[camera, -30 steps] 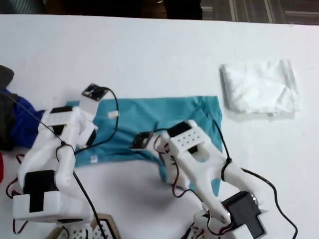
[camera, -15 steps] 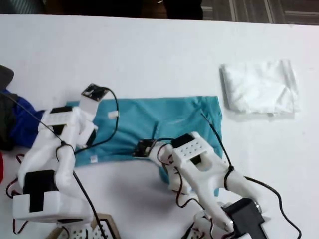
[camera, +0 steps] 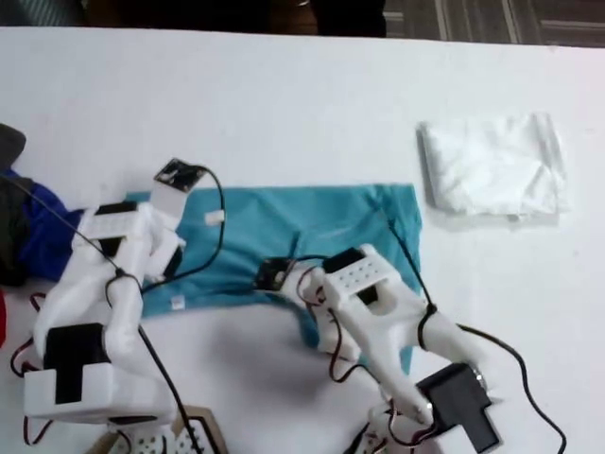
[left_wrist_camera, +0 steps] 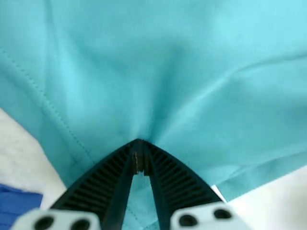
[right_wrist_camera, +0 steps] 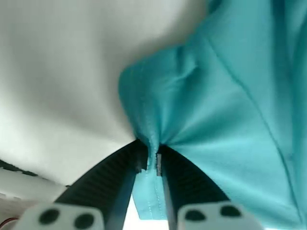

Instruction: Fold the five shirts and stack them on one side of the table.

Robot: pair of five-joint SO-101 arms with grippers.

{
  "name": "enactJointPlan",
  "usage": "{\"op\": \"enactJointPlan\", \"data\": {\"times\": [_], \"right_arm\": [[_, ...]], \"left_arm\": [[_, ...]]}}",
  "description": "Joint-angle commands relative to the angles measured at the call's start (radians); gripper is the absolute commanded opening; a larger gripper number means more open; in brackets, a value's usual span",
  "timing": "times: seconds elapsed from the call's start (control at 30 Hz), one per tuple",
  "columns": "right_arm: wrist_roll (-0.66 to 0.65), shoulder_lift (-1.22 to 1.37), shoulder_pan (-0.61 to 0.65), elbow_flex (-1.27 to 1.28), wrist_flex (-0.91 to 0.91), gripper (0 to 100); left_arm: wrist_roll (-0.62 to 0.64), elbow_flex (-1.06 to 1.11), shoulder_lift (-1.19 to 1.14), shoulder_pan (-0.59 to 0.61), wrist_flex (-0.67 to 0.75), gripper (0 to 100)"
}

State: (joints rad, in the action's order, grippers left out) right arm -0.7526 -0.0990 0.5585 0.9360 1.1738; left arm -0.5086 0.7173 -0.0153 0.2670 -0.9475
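Your right gripper (right_wrist_camera: pixel 152 153), jaws pinching the near hem of the teal shirt (camera: pixel 312 222), has edged back toward the shirt since half a second ago. Your left gripper (left_wrist_camera: pixel 138 153) stays clamped on the shirt's left end, spread on the tabletop (camera: pixel 284 104).

— How much of the teal shirt (camera: pixel 312 213) is covered from above?

— The end toward the table's left edge lies under the left arm (camera: pixel 104 274). The near right part lies under the right arm (camera: pixel 378 303).

— And at the table's left edge?

— A blue cloth (camera: pixel 43 236) and a dark thing (camera: pixel 11 227) run out of the picture, and I cannot tell what they are. A red sliver (camera: pixel 2 317) nearer the arms is cut off too.

— The wrist views?

— The shirt runs off the picture in both. How many layers the left gripper (left_wrist_camera: pixel 138 160) and the right gripper (right_wrist_camera: pixel 152 160) pinch is hidden between the closed fingers.
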Motion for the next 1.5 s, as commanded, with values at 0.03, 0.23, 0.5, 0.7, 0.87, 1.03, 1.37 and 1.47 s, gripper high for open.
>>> {"op": "enactJointPlan", "data": {"times": [0.03, 0.23, 0.5, 0.7, 0.87, 1.03, 1.37, 1.47], "right_arm": [[-0.011, 0.027, 0.007, -0.008, -0.015, 1.7], [-0.011, 0.025, -0.002, -0.144, 0.09, 1.8], [-0.155, 0.035, -0.232, -0.486, 0.251, 1.8], [-0.19, 0.044, -0.306, -0.69, 0.26, 1.8], [-0.19, 0.193, -0.309, -0.844, 0.257, 1.8], [-0.189, 0.387, -0.321, -1.033, 0.275, 1.8], [-0.109, 0.647, -0.334, -1.386, 0.389, 15.1], [-0.049, 0.714, -0.354, -1.502, 0.392, 20.0]], "left_arm": [[-0.002, 0.001, -0.005, 0.026, 0.018, 3], [-0.002, 0.001, -0.005, 0.026, 0.018, 3], [-0.002, 0.001, -0.005, 0.026, 0.018, 3], [-0.002, 0.001, -0.005, 0.026, 0.018, 3], [-0.002, 0.001, -0.005, 0.026, 0.018, 3], [-0.002, 0.001, -0.005, 0.026, 0.018, 3], [-0.002, 0.002, -0.005, 0.026, 0.018, 3], [-0.002, 0.002, -0.005, 0.026, 0.018, 3]]}}
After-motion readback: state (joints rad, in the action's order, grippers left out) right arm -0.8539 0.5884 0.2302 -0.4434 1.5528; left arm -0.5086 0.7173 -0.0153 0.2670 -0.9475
